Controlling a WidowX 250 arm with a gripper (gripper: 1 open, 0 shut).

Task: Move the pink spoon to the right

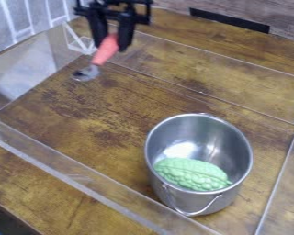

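The pink spoon [100, 55] hangs tilted above the wooden table, its salmon handle pinched at the top and its silver bowl pointing down-left near the surface. My gripper [117, 35] is at the upper left of the view, shut on the spoon's handle. The black arm above it is blurred. The spoon's bowl end looks just above or barely touching the wood; I cannot tell which.
A steel pot [200, 156] with a bumpy green vegetable [193, 173] inside stands at the lower right. Clear plastic walls [63, 170] fence the wooden tabletop [100, 110].
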